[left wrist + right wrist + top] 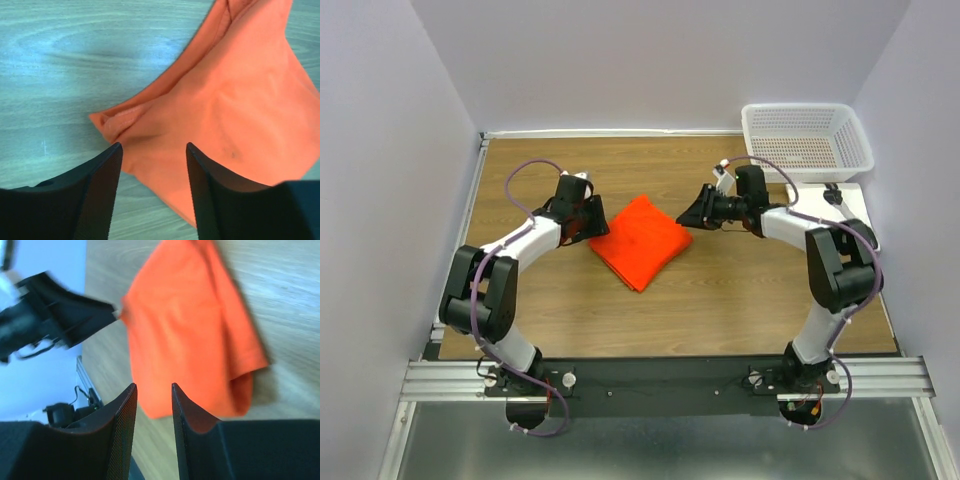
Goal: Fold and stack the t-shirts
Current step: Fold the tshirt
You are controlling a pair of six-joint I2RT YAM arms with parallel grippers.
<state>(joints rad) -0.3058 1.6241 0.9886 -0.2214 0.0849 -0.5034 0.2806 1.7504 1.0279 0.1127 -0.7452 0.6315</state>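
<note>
T-shirt: the orange-red t-shirt point(640, 240) lies folded into a compact diamond at the middle of the top view, flat on the wooden table point(740, 290). No second shirt shows.
Near corner: in the left wrist view a rolled hem corner point(107, 122) sits just ahead of the fingers, with several layers showing along that edge.
Left gripper: the left gripper point(595, 222) sits at the diamond's left point, fingers spread wide and empty.
Right gripper: the right gripper point(695, 215) sits at the right point, fingers parted by a narrow gap with nothing between them. Whether they brush the cloth I cannot tell.
Step in hand: probably taking the two side corners for another fold, or squaring the bundle.
Doing it well: widen the right fingers first. Pinch every layer at each corner, not only the top one. Lift both sides evenly, carry the cloth across without dragging, then lay it down edge on edge.
Risk: a thin layer may slip out and undo the fold.
Surroundings: the white basket point(807, 107) and the white board point(868, 215) stand at the upper right, close together.
</note>
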